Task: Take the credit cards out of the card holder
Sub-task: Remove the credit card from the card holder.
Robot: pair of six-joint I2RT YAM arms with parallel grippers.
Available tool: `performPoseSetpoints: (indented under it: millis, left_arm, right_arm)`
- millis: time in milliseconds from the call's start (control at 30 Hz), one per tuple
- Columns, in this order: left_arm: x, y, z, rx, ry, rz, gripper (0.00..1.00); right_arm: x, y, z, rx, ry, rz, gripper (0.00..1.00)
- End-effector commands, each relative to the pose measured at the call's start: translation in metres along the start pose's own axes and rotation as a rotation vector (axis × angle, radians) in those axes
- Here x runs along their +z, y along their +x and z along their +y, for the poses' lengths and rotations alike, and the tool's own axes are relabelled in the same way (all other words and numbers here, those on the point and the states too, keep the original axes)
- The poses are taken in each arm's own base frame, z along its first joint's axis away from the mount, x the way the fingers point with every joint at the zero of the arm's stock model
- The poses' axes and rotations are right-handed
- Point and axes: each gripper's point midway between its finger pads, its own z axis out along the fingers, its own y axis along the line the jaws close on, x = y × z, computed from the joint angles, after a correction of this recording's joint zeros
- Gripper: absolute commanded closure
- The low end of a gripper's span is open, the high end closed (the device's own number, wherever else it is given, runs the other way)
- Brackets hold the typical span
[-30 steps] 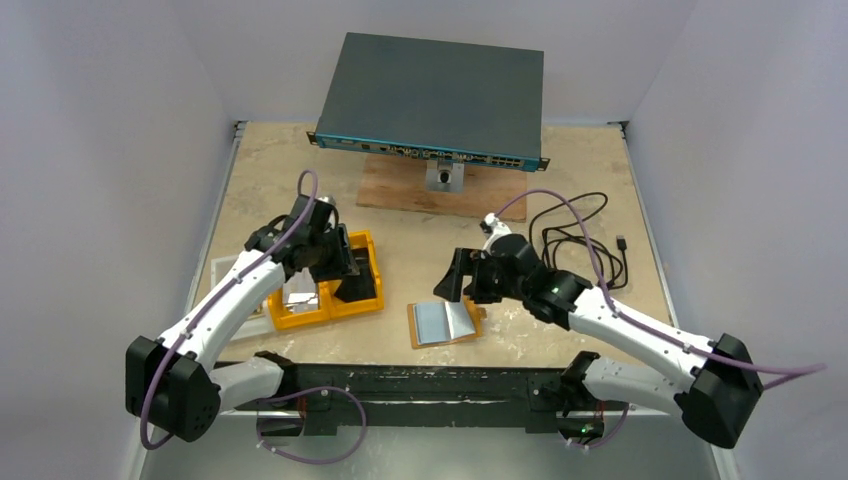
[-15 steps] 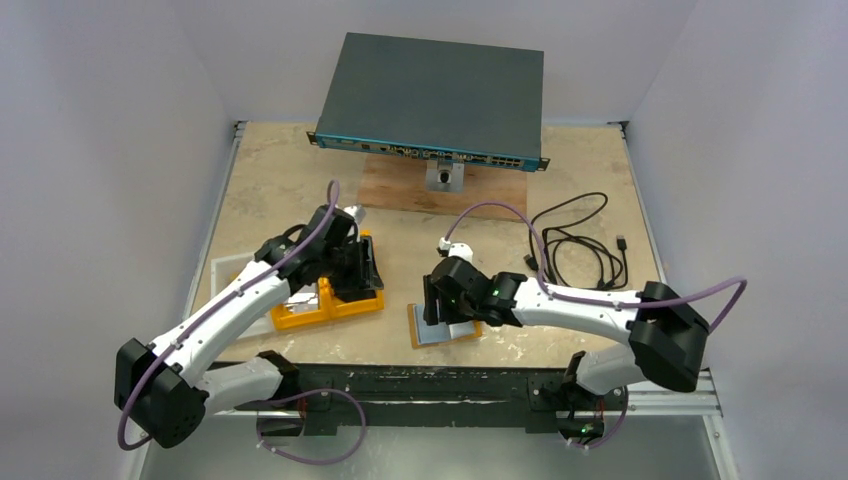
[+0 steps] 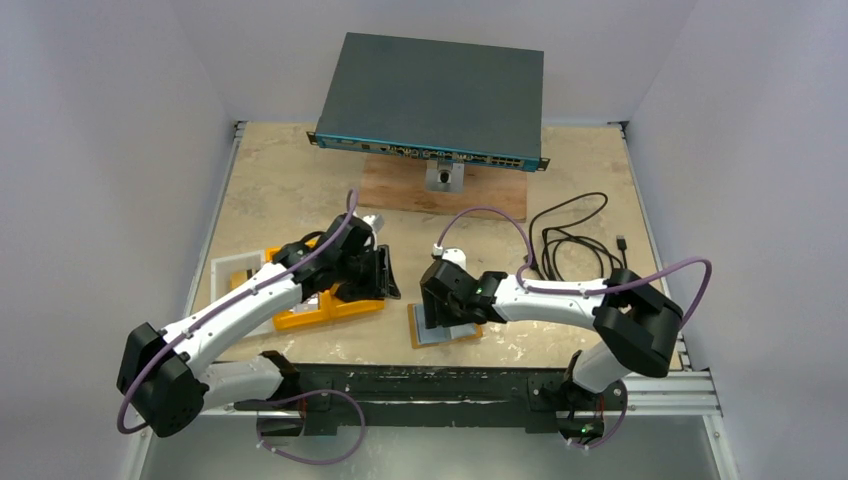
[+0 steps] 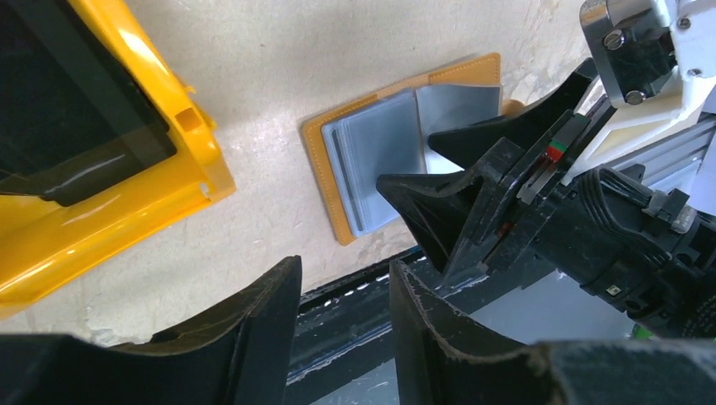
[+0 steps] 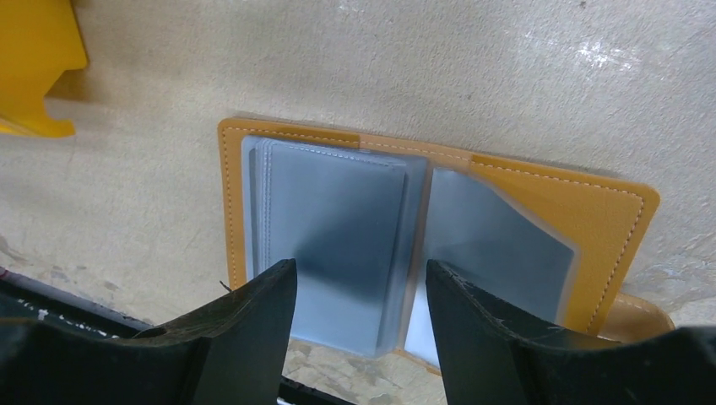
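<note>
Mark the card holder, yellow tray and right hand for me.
card holder [image 5: 608, 219]: right wrist view, tan right flap.
yellow tray [image 4: 101, 240]: left wrist view, outer wall.
right hand [image 5: 359, 270]: right wrist view, midway between fingertips.

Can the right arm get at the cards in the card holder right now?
Probably yes. The card holder lies open, the grey inner pockets face up, and the right end effector hangs right over them, jaws apart, nothing in between.
</note>
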Motion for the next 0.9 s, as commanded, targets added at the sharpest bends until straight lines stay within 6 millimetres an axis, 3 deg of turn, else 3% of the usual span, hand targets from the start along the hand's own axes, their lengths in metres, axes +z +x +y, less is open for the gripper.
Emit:
performPoseSetpoints:
  millis: [0,167,467,867]
  left_arm:
    - [0.014,0.005,-0.013,-0.019,0.062,0.023,0.58]
    - [0.031,0.016,-0.02,-0.025,0.097,0.075,0.6]
    - [0.062,0.031,-0.028,-0.038,0.127,0.164,0.68]
    - [0.093,0.046,-0.015,-0.049,0.061,0.218,0.8]
  right_arm:
    - [0.002,-0.012,0.007,0.002,-0.001,-0.045,0.44]
    - [0.008,0.009,0.002,0.035,-0.018,0.011,0.55]
    - [0.012,0.027,-0.007,0.084,-0.048,0.036,0.78]
    - [0.018,0.041,-0.011,0.135,-0.107,0.067,0.86]
